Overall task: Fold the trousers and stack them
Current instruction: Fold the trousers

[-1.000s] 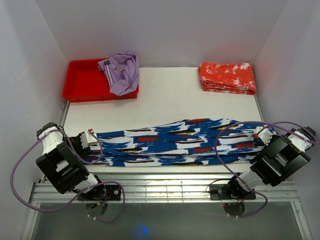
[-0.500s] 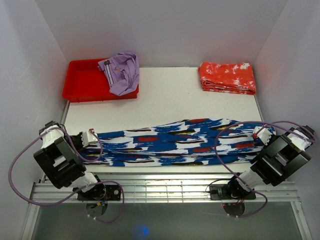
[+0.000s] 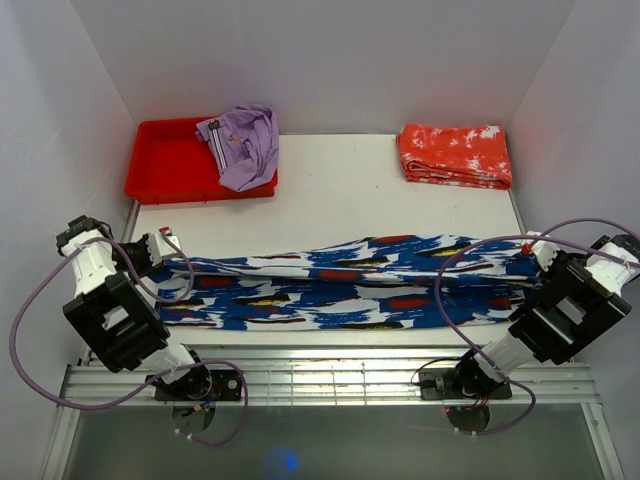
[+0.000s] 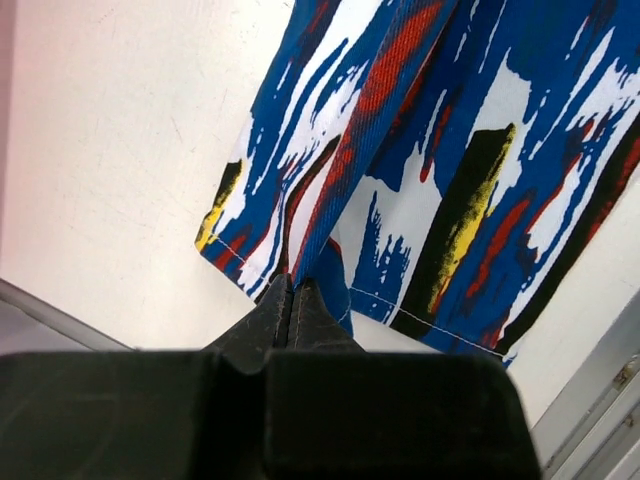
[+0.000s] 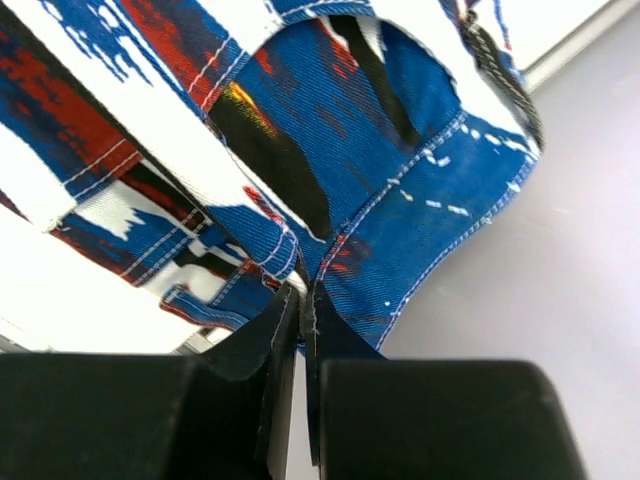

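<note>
Trousers (image 3: pixel 350 285) in blue, white and black streaks with red and yellow spots lie pulled out long on the white table (image 3: pixel 340 195). They run along the table's near edge, from its left side to its right side. A red tray (image 3: pixel 150 188) sits at the table's far left corner. A lilac garment (image 3: pixel 245 145) lies bunched over the tray's right end. An orange-red garment (image 3: pixel 455 155) with white splotches lies folded at the table's far right corner. At the table's left side the left gripper (image 3: pixel 158 250) is pinched tight on the hem of a trouser leg. At the table's right side the right gripper (image 3: pixel 535 252) is pinched tight on the stitched pocket end of the trousers.
</note>
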You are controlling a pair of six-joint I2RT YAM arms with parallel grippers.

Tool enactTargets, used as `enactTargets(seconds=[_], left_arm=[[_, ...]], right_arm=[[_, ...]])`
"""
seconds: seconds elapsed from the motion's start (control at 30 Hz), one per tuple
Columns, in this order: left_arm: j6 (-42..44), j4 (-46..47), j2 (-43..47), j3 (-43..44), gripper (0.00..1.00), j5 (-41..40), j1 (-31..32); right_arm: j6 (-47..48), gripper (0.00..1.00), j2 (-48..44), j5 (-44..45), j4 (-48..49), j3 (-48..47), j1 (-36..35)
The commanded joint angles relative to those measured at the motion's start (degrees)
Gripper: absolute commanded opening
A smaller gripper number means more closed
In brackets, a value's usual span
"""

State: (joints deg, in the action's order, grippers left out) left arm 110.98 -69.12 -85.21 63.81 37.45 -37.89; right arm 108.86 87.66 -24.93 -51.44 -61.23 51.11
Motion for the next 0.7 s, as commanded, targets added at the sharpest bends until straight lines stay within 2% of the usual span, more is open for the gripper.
enactTargets(seconds=[0.0, 0.13, 0.27, 0.37, 0.4, 0.5, 0.57, 0.67], left_arm=[[4.77, 0.13, 5.39, 1.32, 0.00, 0.08, -3.58], [9.86, -2.77, 5.58, -0.61, 0.00, -0.80, -8.33], [14.87, -5.75, 4.79, -4.20, 0.00, -2.55, -12.91], [17.51, -5.76, 5.66, -10.34, 0.00, -5.45, -13.70], [18.13, -4.11, 6.19, -12.55, 0.00, -6.24, -13.70], [20.76, 3.34, 9.44, -22.28, 0.00, -10.37, -13.70], [21.47, 6.88, 9.98, -26.18, 0.00, -14.68, -13.70], [18.41, 13.55, 7.27, -29.35, 0.00, -15.75, -13.70]], right_arm=[[0.91, 0.08, -0.03, -0.99, 2.67, -6.44, 3.02], [4.15, 0.08, 0.58, -1.53, -0.59, -7.94, 5.48], [8.82, 0.08, -1.08, 1.36, 1.77, -1.45, 6.10], [12.32, 0.08, -3.71, 3.38, 8.53, 7.77, 6.02], [13.39, 0.08, -4.24, 4.00, 12.20, 12.41, 6.02], [16.21, 0.08, -5.39, 6.29, 16.70, 17.97, 5.84], [15.95, 0.08, -5.04, 6.91, 17.25, 18.34, 5.84], [14.11, 0.08, -3.72, 6.91, 16.81, 16.76, 5.75]])
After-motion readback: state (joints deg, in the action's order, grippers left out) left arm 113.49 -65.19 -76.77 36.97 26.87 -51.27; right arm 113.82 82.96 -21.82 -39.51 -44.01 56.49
